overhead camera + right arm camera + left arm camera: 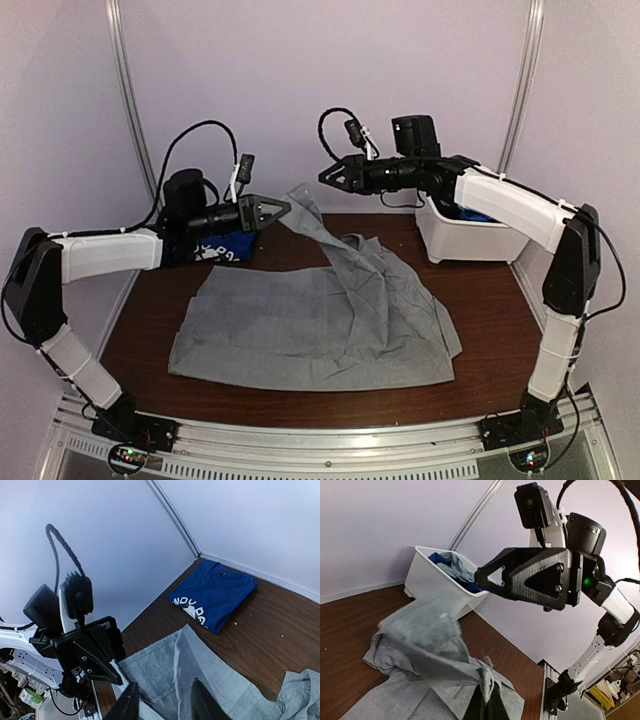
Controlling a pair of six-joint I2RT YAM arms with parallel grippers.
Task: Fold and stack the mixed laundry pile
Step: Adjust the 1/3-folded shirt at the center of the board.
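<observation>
A large light-grey cloth garment point(310, 320) lies spread on the tabletop point(480, 385), its 12 o'clock corner lifted and pinched by the left end effector point(286, 209). The right end effector point(323, 178) hangs near, fingers apparently spread, empty. Light, limp fabric: grasp corners or hems.

White print on folded blue shirt point(212, 596), perhaps "NDU", otherwise unreadable

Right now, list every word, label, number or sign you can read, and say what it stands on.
"NDU": white print on the folded blue T-shirt, cut off by the fold; the reading is uncertain.
Row of white letters beneath it: too partial to read.
No text shows on the grey garment or the white bin.
</observation>
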